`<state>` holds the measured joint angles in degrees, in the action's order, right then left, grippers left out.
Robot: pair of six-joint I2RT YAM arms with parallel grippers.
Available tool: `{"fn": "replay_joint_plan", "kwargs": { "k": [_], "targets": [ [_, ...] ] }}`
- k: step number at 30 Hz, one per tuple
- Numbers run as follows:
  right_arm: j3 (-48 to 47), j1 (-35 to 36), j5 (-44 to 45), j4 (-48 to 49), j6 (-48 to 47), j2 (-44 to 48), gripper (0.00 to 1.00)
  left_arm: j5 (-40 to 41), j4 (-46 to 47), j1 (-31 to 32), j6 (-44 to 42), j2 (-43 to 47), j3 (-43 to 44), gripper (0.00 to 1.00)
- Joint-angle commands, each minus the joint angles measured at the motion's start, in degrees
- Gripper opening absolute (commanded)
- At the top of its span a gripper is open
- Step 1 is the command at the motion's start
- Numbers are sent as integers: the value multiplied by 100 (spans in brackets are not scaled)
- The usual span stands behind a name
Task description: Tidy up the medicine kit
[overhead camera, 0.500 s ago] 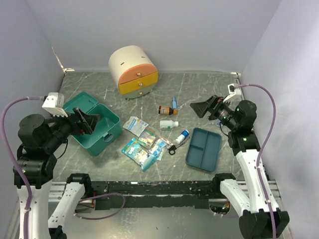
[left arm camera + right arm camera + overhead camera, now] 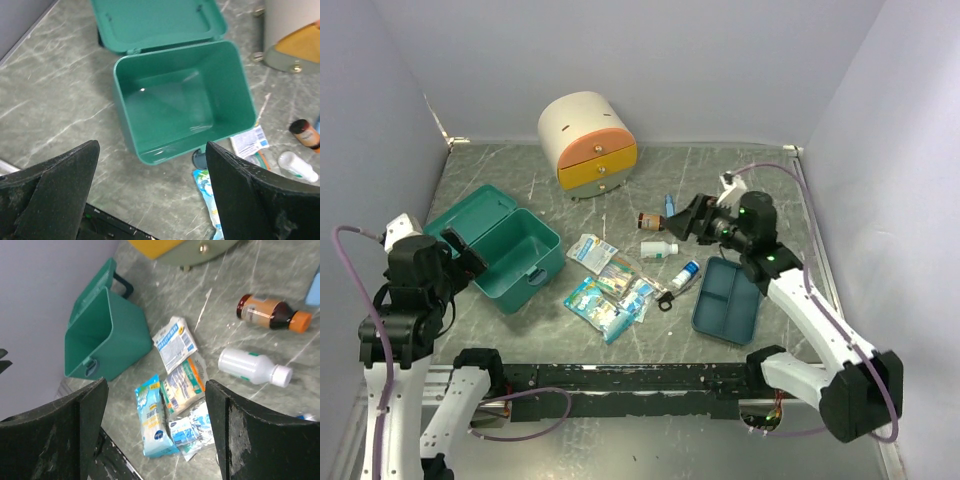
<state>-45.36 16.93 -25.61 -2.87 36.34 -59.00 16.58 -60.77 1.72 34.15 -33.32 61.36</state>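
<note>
The teal-green medicine kit [image 2: 515, 258] stands open and empty at the left, its lid [image 2: 470, 213] laid back. It shows in the left wrist view [image 2: 182, 100] and the right wrist view [image 2: 105, 335]. My left gripper [image 2: 463, 256] is open and empty, just near-left of the kit [image 2: 152, 145]. My right gripper [image 2: 688, 220] is open and empty, above the brown bottle with an orange cap [image 2: 655, 221] and the white bottle [image 2: 660, 249]. Both bottles lie on the table in the right wrist view, the brown one [image 2: 272, 312] and the white one [image 2: 252, 367].
Several packets [image 2: 610, 290] lie right of the kit, among them a blue one [image 2: 155, 422]. A small blue-capped bottle [image 2: 685, 273] and a blue tube [image 2: 669, 207] lie nearby. A dark-blue divided tray [image 2: 728, 300] sits at the right. A cream cabinet [image 2: 587, 143] stands at the back.
My left arm has drawn back from over the kit toward the near left. My right arm has swung left from the far right to above the bottles.
</note>
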Motion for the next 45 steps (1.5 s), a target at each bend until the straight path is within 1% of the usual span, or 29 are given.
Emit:
{"fn": "replay_joint_plan", "kwargs": {
  "k": [1,4,6,10,14,18,20,22,25,26,28,31,38,41,45],
  "targets": [
    [-144,605,748,204,111,-534,78,675,-529,13,605,-162,-189,97],
    [-341,988,883,285,176,-934,75,914,-645,13,830,-120,-332,95],
    [-470,1385,1124,340,187,-1187,75,1038,-604,12,904,-34,-435,94],
    [-831,2065,1751,339,98,-1728,74,550,-267,13,1078,-85,-545,94],
    [-1071,2475,2172,460,167,-2116,73,51,306,11,1405,-340,-1004,92],
    [-1176,2732,2455,522,230,-2375,73,371,280,10,1675,-868,-951,93],
    [-1520,2865,2562,471,112,-2626,73,788,304,13,1743,-1089,-936,94],
    [-1805,2990,2700,318,-12,-2918,73,1024,572,10,1765,-1206,-1110,92],
    [-2309,3169,2917,130,-130,-3392,72,870,990,13,1781,-1342,-1465,87],
    [-2496,3236,2984,83,-171,-3553,72,843,1078,12,1830,-1376,-1571,84],
    [-2851,3372,3112,16,-238,-3892,72,904,1119,10,1967,-1432,-1704,81],
    [-3449,3562,3358,-144,-413,-4462,72,994,1087,11,2102,-1467,-1767,82],
    [-4601,3808,3495,-670,-603,-5593,71,1031,1108,5,1934,-1552,-1663,85],
    [-4786,3824,3737,-957,-534,-5931,70,879,1235,12,1811,-1584,-1664,86],
    [-4680,3828,4129,-1251,-382,-5960,66,746,1332,6,1638,-1678,-1602,86]
  ]
}}
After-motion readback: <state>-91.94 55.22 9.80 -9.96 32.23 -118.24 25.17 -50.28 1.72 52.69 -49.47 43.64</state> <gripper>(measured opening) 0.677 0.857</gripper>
